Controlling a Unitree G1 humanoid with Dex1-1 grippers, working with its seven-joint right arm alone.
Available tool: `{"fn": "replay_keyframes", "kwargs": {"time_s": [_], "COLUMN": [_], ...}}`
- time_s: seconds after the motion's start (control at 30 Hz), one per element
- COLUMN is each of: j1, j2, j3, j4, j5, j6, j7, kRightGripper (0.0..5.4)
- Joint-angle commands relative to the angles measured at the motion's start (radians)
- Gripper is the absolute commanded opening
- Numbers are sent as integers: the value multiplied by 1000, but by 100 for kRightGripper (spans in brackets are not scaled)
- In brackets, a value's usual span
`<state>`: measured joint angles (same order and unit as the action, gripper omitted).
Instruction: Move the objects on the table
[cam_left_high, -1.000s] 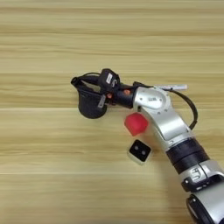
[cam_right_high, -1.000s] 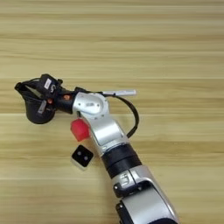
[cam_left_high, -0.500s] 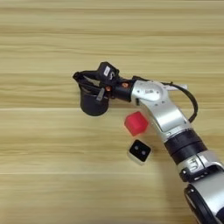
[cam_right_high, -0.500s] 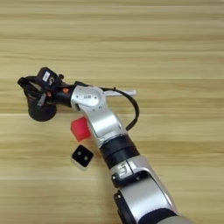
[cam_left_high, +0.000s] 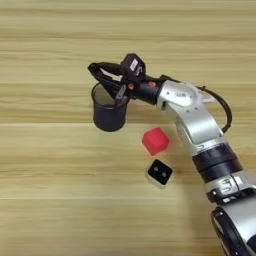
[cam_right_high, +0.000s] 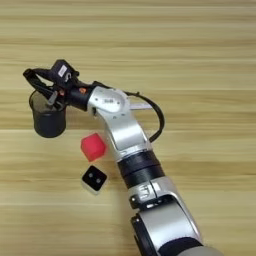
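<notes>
1. Right now your gripper (cam_left_high: 107, 82) hangs over the open mouth of the pen cup (cam_left_high: 108, 111), which stands upright on the table (cam_left_high: 50, 200). The two black fingers reach to the far rim of the cup.
2. Something thin, probably the pen (cam_left_high: 121, 93), points down into the cup from between the fingers. The fingers are shut, but I cannot tell if they pinch it, because they and the dark cup run together.
3. Take the cup as your landmark: the red cube (cam_left_high: 155, 141) lies near it, on the side toward the robot and to the robot's right, not touching it.
4. A small white block with a black face (cam_left_high: 159, 173) lies further from the cup in the same direction, just past the cube and apart from it.
5. I judge the cup to be light and stiff, with thin mesh walls. It can tip or slide if you push the rim sideways, so come straight down and go straight up.
6. If you must move the cup, I would take hold of the rim, with one finger inside and one outside.
7. The cube looks small, hard and light. Take it by two opposite flat faces; if you take it at the corners, it may turn and slip out.
8. The pen, if it is one, is smooth and round, so hold it in the middle of the barrel.
</notes>
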<state>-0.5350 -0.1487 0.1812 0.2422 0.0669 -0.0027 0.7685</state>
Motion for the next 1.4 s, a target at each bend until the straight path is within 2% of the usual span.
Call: {"fn": "replay_keyframes", "kwargs": {"time_s": [0.03, 0.33, 0.53, 0.87, 1.07, 1.4], "j1": [-87, -79, -71, -32, 0, 54], "j2": [-1, 0, -5, -17, -58, -164], "j3": [-43, -77, -76, -77, -85, -107], "j4": [-91, -208, -242, -355, -429, -522], "j5": [49, 131, 153, 248, 316, 395], "j6": [11, 39, 53, 69, 73, 61], "j7": [-27, -20, -17, 49, 128, 262], "kRightGripper": [103, 103, 103, 103, 103, 103]}}
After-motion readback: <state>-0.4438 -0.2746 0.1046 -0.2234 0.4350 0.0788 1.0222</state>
